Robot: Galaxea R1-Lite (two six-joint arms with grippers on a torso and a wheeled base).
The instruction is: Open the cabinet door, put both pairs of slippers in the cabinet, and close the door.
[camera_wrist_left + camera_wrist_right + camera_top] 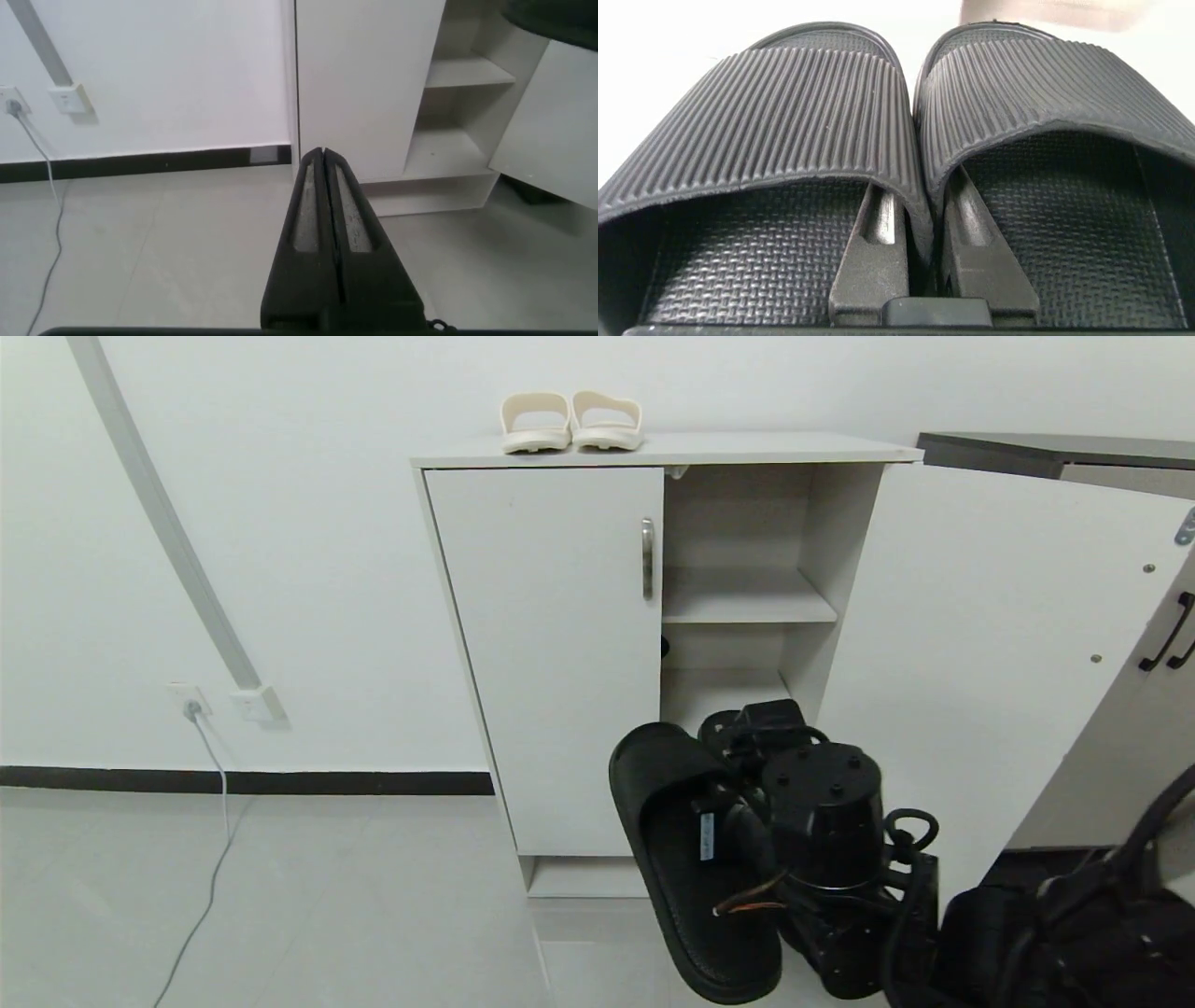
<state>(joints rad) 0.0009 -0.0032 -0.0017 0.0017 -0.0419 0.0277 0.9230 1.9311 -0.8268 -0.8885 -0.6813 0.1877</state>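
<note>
Your right fingers [873, 257] pinch the black slippers [686, 840], left fingers [308, 205] pressed together; next, 12 o'clock into the cabinet [541, 663].

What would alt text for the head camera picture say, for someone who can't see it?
The robot's black right arm holds a pair of black rubber slippers before a white wooden cabinet whose right door stands open; a pair of cream slippers sits on top.
</note>
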